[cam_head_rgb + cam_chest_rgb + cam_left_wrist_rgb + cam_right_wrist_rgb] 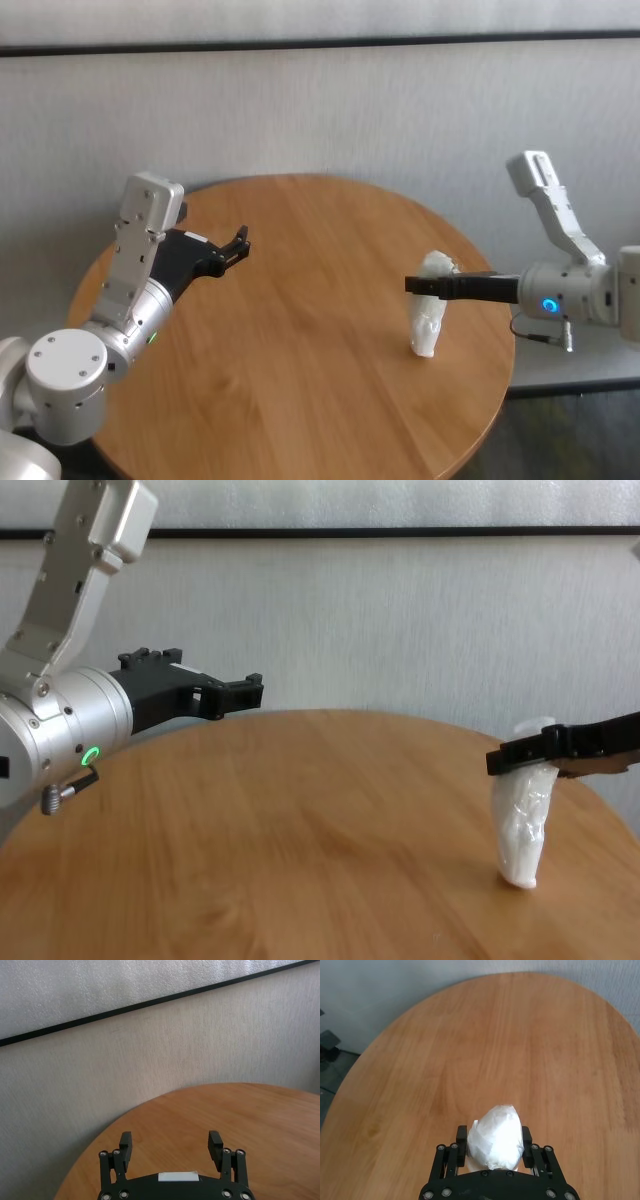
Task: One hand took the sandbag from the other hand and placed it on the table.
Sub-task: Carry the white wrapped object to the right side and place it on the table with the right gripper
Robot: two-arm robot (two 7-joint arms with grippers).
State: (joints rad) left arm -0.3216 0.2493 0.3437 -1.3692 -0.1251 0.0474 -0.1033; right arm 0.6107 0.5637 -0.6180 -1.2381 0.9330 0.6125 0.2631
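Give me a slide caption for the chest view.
Right gripper stands the sandbag upright on the table; left gripper open, empty.

The right arm (pixel 600 742) runs off the chest view's edge (wrist unseen), its fingers (pixel 461 1146) covering the sandbag's (pixel 496 1135) sides.

Head view: high, angled down over the whole table (pixel 300 330). Chest view: low, near-level across it. Wrist views: close behind each gripper, left facing the wall (pixel 125 1055), right facing down. All share the tabletop.
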